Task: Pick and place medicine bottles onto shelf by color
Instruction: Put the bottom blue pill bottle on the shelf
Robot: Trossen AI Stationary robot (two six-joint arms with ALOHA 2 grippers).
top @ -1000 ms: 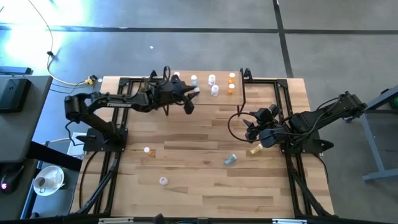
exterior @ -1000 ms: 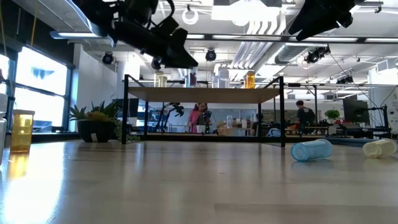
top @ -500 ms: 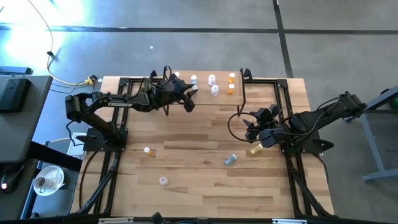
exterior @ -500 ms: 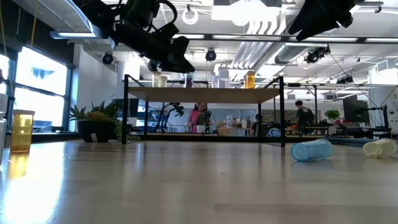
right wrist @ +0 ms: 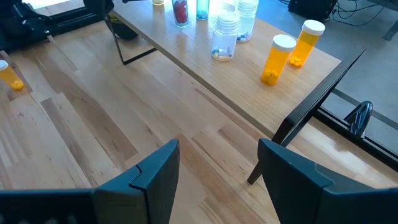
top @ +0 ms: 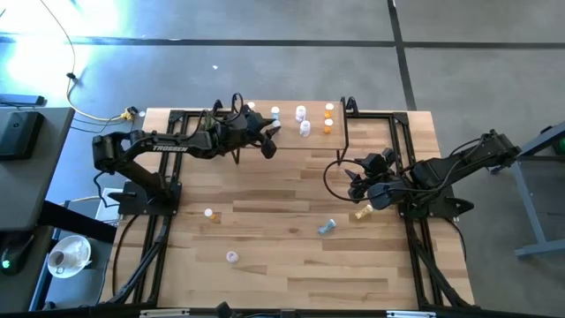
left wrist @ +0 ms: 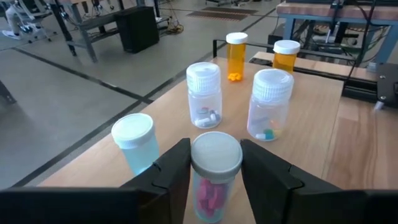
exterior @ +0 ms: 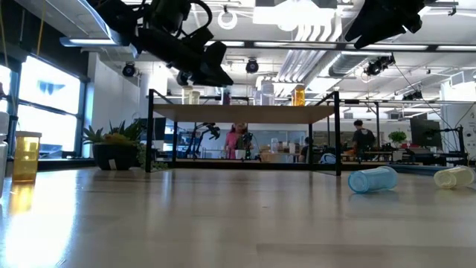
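Observation:
The shelf stands at the table's far edge. Two orange bottles, two clear ones and a pale blue one stand on its top. My left gripper reaches over the shelf's left part. It is part open around a clear bottle with pink pills. My right gripper hovers open over bare table near the shelf's right end. A teal bottle and a yellowish one lie on the table. A yellow one and a pink one stand there. My left gripper has the pink-pill bottle's white cap between its two fingers, one on either side. The fingers come nearly level from the table's near-left side. The bottle stays upright. Its bottom shows between my fingers, down at the shelf top.
Black frame rails run along both sides of the table. A potted plant stands left of the shelf. The shelf's black legs stand at its corners. A tall yellow container stands at the left in the low view.
My left gripper has gone down a little and swung slightly toward the table's far edge over the shelf, with the bottle between its fingers. My right arm has kept still.

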